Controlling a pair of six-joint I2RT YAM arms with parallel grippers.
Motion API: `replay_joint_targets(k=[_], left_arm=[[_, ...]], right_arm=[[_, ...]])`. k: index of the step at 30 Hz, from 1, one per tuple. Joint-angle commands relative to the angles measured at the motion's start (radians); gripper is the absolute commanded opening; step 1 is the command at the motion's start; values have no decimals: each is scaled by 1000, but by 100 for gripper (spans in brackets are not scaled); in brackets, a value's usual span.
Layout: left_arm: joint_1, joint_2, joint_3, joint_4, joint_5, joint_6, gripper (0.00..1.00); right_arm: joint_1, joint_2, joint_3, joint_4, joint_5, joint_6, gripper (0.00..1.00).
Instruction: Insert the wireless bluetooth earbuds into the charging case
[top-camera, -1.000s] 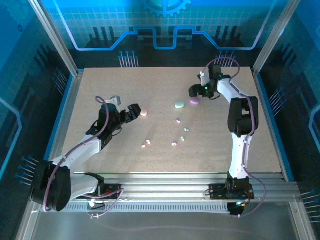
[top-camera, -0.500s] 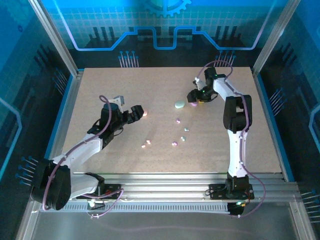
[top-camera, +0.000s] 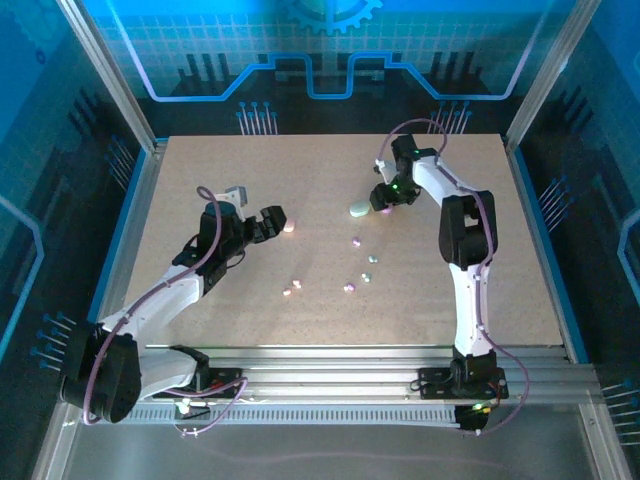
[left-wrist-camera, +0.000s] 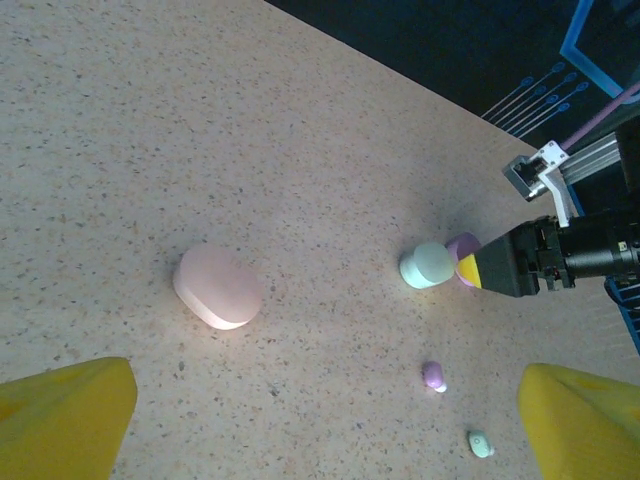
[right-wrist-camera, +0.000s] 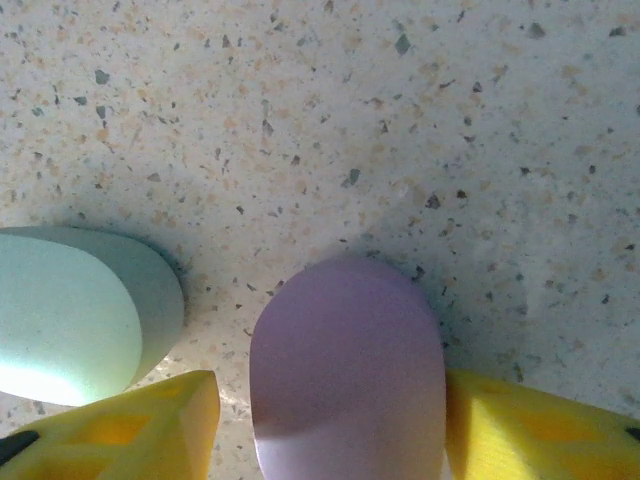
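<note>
Two yellow fingers (right-wrist-camera: 140, 425) of my right gripper (right-wrist-camera: 330, 430) stand either side of the purple case (right-wrist-camera: 345, 370). The one at 3 o'clock looks to touch it and the one at 9 o'clock stands a sliver off, so the jaws are parted, not clenched on it. The green case (right-wrist-camera: 70, 320) lies just beside it at 9 o'clock, apart from it. From above, taking the far edge as 12 o'clock, this gripper sits toward 1 o'clock of the table (top-camera: 200, 170). My left gripper (top-camera: 268, 222) is spread wide and grasps nothing, with the pink case (top-camera: 288, 226) just off its tips at 3 o'clock. The earbuds (top-camera: 365, 277) lie loose on the table: four scattered at 6 o'clock of the green case, and a pink pair (top-camera: 292, 289) at 6 o'clock of the pink case.
</note>
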Motion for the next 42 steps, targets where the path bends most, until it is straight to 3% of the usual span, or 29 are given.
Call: replay_joint_targets(k=[1,6,11,15,20,24,30,36,42], left_arm=[[-3,-31,1,10,-65,4,99],[17,-54,-3,-46,-104,-51,99],[34,-68,-19,-9,-17,-48,99],[34,-60,-14,33,64,-90,99],[19,-19,44,63,176,-189,99],[-27,6,131,48,240,-213,96],[-160,53,257,54,296,-224,91],[-267,95,339,87,325,-183,89],[-325,151,413,22,336,-131,77]], right_arm=[[16,23,23,-12,76,-34,59],[27,25,21,-8,110,-47,52],[29,-36,-26,30,108,-35,43],[32,-204,-157,135,38,-9,37],[49,-528,-439,343,-129,50,34],[112,-835,-715,583,-201,31,33],[223,-1132,-952,789,-242,-117,32],[298,-1216,-996,797,-241,-219,32],[329,-1212,-986,793,-231,-229,32]])
